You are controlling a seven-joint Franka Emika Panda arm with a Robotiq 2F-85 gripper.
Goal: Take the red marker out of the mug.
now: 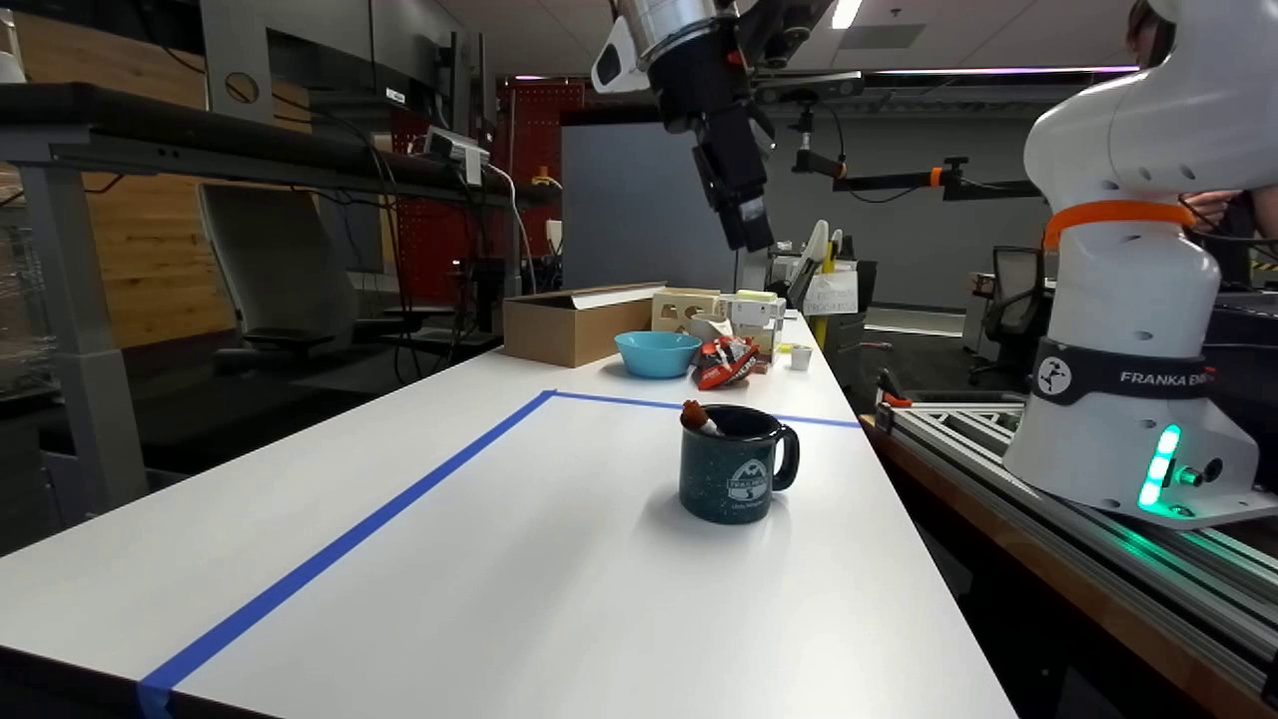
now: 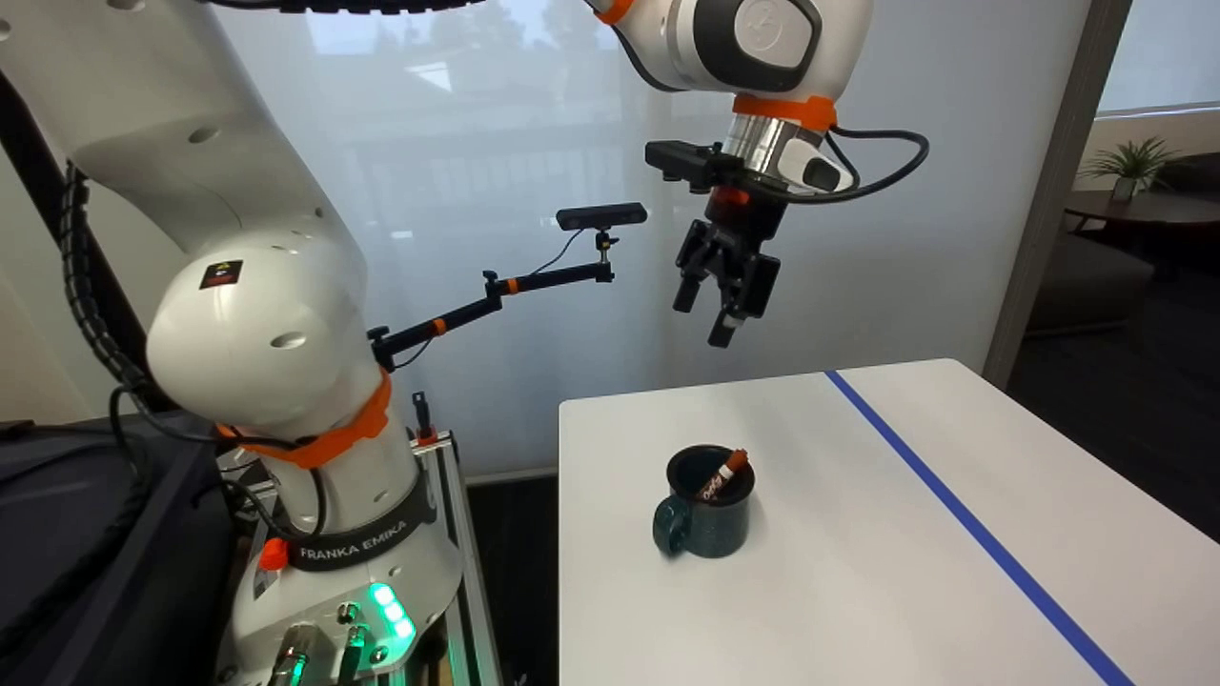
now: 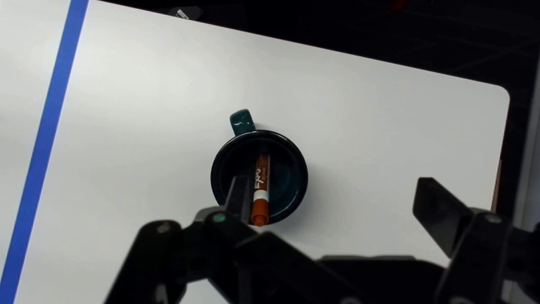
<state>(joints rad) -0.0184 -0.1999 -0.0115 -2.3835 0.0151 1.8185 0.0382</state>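
Observation:
The mug (image 1: 711, 479) stands upright on the white table; it also shows in an exterior view (image 2: 720, 535) and in the wrist view (image 3: 289, 177). Its handle points up in the wrist view. The red marker (image 3: 261, 173) leans inside the mug, its orange-red cap end over the rim; it also shows in both exterior views (image 1: 696, 415) (image 2: 725, 473). The marker's lower end is dark inside the mug. My gripper (image 3: 333, 179) is open and empty, well above the mug in both exterior views (image 1: 751, 232) (image 2: 703, 322). In the wrist view its left finger overlaps the mug beside the marker.
Blue tape (image 1: 359, 534) marks lines on the table (image 2: 858, 572). Farther along the table are a light blue bowl (image 1: 658, 356), a red snack bag (image 1: 726, 362), a cardboard box (image 1: 559, 332) and small blocks. The robot base (image 1: 1118, 439) stands beside the table edge.

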